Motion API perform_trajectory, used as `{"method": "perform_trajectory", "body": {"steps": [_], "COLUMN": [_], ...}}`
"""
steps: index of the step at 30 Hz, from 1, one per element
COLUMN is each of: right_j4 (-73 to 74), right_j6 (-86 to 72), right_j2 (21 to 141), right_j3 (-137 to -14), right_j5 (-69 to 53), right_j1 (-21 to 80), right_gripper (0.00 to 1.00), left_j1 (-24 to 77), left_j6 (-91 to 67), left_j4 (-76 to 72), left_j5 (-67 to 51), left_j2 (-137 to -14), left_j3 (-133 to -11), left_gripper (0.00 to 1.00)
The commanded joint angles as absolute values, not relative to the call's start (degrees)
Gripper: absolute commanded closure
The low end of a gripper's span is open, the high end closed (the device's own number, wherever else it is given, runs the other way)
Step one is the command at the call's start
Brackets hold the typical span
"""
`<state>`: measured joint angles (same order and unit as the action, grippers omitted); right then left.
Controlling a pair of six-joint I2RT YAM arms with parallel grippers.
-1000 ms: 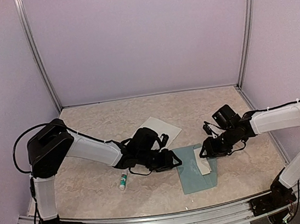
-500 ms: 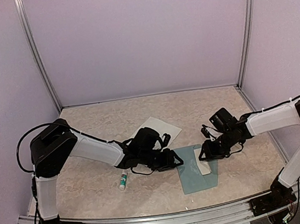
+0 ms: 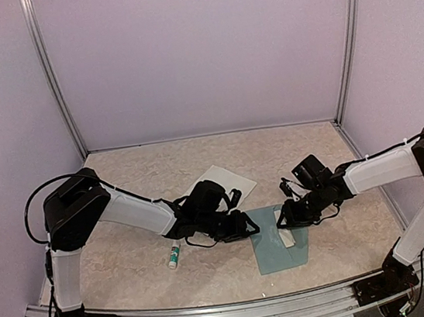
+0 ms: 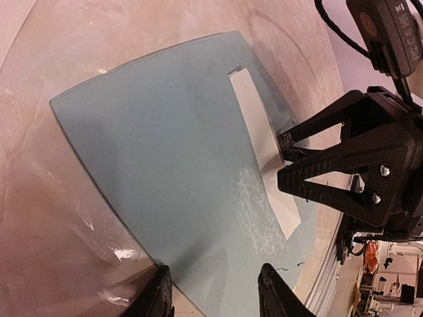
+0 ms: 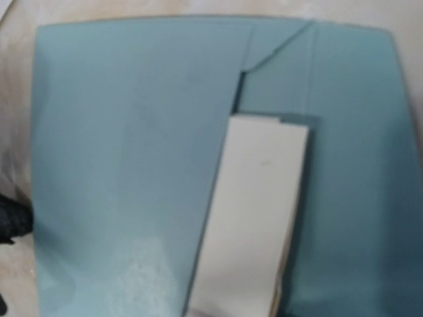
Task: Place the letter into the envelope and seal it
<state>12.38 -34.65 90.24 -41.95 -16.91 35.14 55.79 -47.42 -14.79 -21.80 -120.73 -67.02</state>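
On the table (image 3: 312, 145) your right arm has slid leftward over the last second, while the left arm barely moved. The envelope (image 3: 275, 248) sits where it was, near the front edge, a little right of centre. The letter (image 3: 286, 236) lies along its right side, partly tucked under the teal panel. The white strip showing has shrunk, so insertion looks well along and sealing not begun. Your right gripper (image 4: 283, 160) has jaws narrowing yet apart, tips at the letter's outer edge, pushing I'd guess. Your left gripper (image 3: 246, 224) has jaws apart over the envelope's left edge, pinching nothing visible. The glue stick (image 3: 174, 254) lies untouched, front left.
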Motion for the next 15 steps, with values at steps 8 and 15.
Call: {"method": "perform_trajectory", "body": {"steps": [8,15], "right_j4": [11.6,11.6], "right_j6": [-36.7,-37.1], "right_j2": [92.5,92.9], "right_j3": [-42.9,-43.4], "right_j5": [-17.8,-18.0], "right_j1": [37.8,38.4], "right_gripper": [0.67,0.67], "left_j1": [56.0,56.5], "left_j6": [-47.3,-47.4], "left_j4": [-12.9,-12.9], "left_j5": [-21.7,-21.7], "left_j2": [-123.1,-123.3], "left_j3": [-67.8,-68.5], "left_gripper": [0.59,0.59]}}
